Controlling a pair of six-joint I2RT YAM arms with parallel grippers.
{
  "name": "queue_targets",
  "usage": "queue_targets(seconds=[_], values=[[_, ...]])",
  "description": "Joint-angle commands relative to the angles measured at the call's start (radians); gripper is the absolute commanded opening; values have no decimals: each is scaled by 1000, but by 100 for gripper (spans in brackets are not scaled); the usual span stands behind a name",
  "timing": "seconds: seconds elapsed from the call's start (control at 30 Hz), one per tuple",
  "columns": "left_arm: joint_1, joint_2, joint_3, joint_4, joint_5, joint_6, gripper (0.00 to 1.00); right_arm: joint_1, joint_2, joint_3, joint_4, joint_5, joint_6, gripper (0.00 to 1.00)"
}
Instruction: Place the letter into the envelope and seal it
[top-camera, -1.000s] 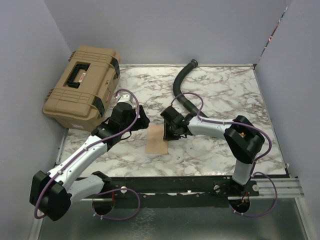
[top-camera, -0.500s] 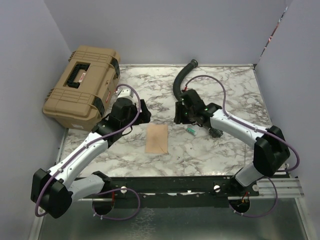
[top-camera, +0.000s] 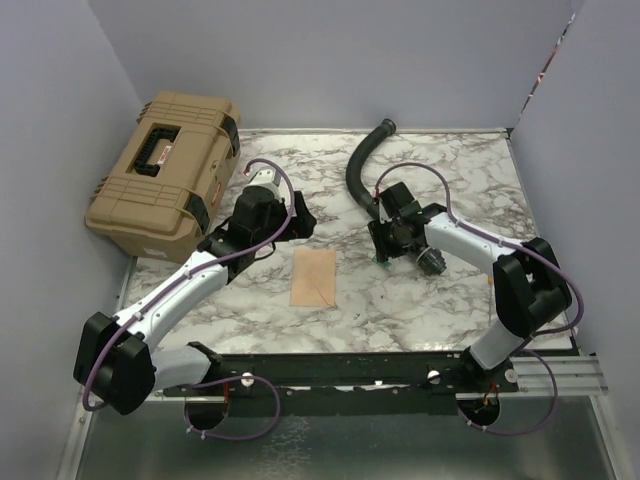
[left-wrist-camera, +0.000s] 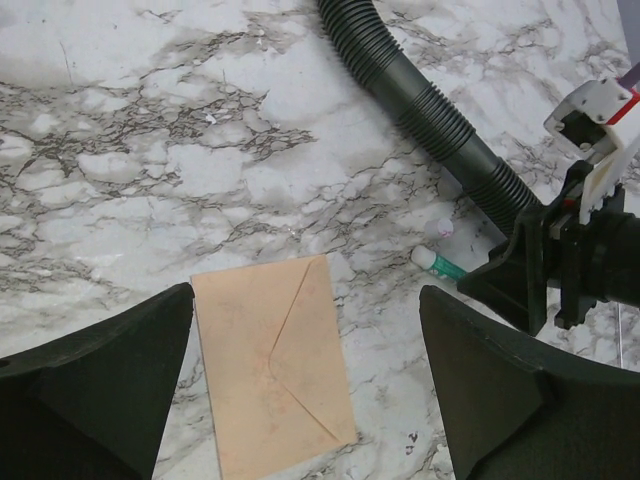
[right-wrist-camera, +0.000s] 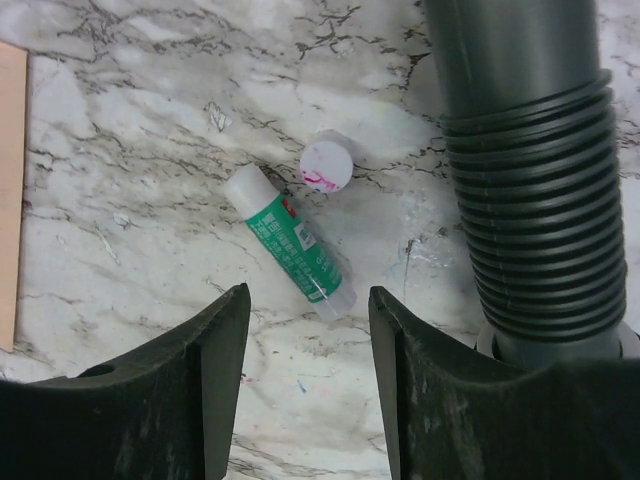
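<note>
Top view: marble table (top-camera: 450, 170) w/ two robot arms. Envelope (top-camera: 313, 278) lies flat at ctr of frame, pointed flap folded down, touching neither arm. L gripper (left-wrist-camera: 305, 300) hovers just above & beyond it, jaws spread wide, holding nothing. R gripper (right-wrist-camera: 308, 400), right of ctr, jaws approx half open, also holding nothing; right wrist view shows a green glue stick (right-wrist-camera: 290, 243) on the table beyond its fingertips, white cap (right-wrist-camera: 327, 161) off beside it. Black ribbed hose (top-camera: 360, 165) upper ctr. Tan case (top-camera: 165, 175) upper left.
</note>
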Motion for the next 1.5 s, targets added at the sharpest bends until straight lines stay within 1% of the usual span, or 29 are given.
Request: queue_targets(seconds=[0.0,0.27,0.37,0.53,0.67,0.7,0.77,0.83,0.93,0.97,1.07,1.13,1.2,1.33,1.47], values=[[4,20,38,44,40,24,95,-16,38,-9,-14,-82,-108,55],[4,47,52,50,51,33,95,-16,107,6,44,-123,-174,53],[4,50,53,53,50,38,95,-17,129,28,57,-148,-228,52],[6,56,53,52,53,44,95,-16,169,63,59,-125,-240,49],[8,58,52,53,55,47,92,-16,189,72,50,-146,-237,45],[7,58,52,53,56,48,91,-15,187,69,48,-154,-236,43],[9,53,50,53,48,50,88,-14,174,62,53,-164,-230,34],[10,40,43,54,19,47,88,-14,152,48,61,-183,-231,24],[12,22,36,55,-16,46,88,-10,110,26,69,-223,-230,12],[13,18,35,55,-19,47,88,-7,93,24,70,-237,-229,10],[13,2,35,53,-22,48,88,-3,25,26,82,-295,-218,9],[15,-14,36,54,-17,45,90,-3,-37,35,117,-332,-193,8],[16,-31,41,54,-3,38,93,-3,-102,48,177,-367,-129,8],[20,-60,79,66,82,16,98,-3,-221,45,441,-379,86,8],[20,-78,108,150,213,-27,99,-4,-280,32,708,-371,354,9]])
